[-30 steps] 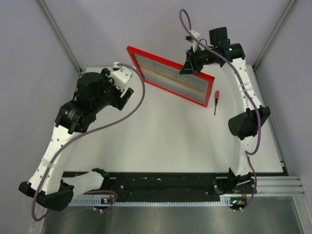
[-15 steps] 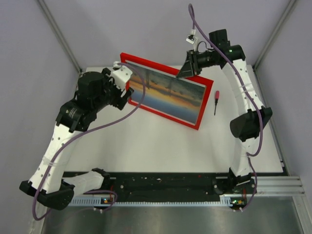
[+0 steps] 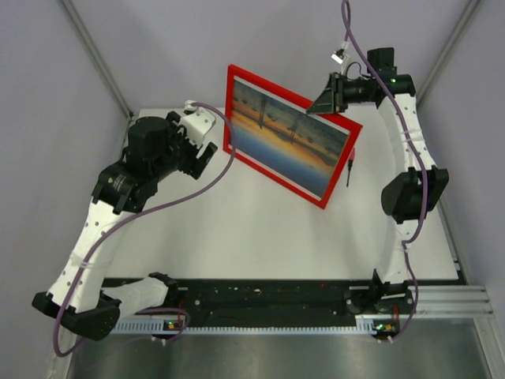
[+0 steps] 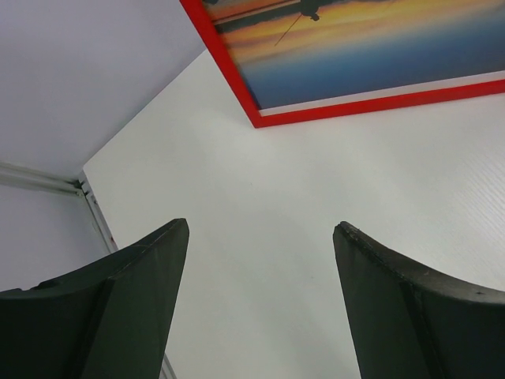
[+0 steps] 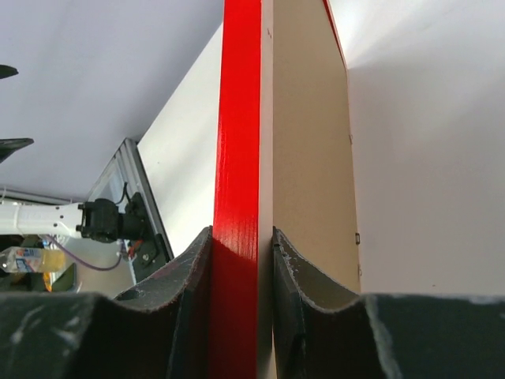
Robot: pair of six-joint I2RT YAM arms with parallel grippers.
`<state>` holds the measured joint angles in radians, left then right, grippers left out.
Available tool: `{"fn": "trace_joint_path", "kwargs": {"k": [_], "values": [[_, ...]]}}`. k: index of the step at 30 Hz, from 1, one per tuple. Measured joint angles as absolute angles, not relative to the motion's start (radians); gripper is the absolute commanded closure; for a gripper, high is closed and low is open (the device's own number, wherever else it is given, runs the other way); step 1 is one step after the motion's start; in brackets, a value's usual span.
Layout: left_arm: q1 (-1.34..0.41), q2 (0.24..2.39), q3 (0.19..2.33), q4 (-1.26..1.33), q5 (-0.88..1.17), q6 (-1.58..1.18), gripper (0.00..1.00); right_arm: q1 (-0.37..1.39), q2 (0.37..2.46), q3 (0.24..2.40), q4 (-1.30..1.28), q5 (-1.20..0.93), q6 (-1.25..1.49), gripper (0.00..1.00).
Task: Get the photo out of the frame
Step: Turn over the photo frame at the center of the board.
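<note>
The right hand is clenched on the top edge of the frame, which stands tilted below it. Its wrist camera shows only the red rim and the brown backing on that hand's side. The photo sits in the frame, facing away from that hand. The left hand, spread wide and grasping nothing, hangs just beside the frame's far end over the worktop. Whether the frame's lower edge touches it is unclear, and a thin dark tool is half hidden behind the corner.
</note>
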<state>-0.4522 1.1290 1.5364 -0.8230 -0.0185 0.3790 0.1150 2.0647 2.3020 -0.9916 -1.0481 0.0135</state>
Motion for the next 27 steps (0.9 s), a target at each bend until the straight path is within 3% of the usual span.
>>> {"fn": "trace_joint_path", "kwargs": {"k": [19, 27], "values": [[-0.452, 1.126, 1.520, -0.823, -0.016, 0.379, 0.20, 0.052, 2.189, 2.070, -0.896, -1.008, -0.071, 1.00], [-0.452, 1.129, 1.481, -0.813, -0.016, 0.379, 0.21, 0.045, 2.146, 1.720, -0.669, -1.016, -0.008, 1.00]]}}
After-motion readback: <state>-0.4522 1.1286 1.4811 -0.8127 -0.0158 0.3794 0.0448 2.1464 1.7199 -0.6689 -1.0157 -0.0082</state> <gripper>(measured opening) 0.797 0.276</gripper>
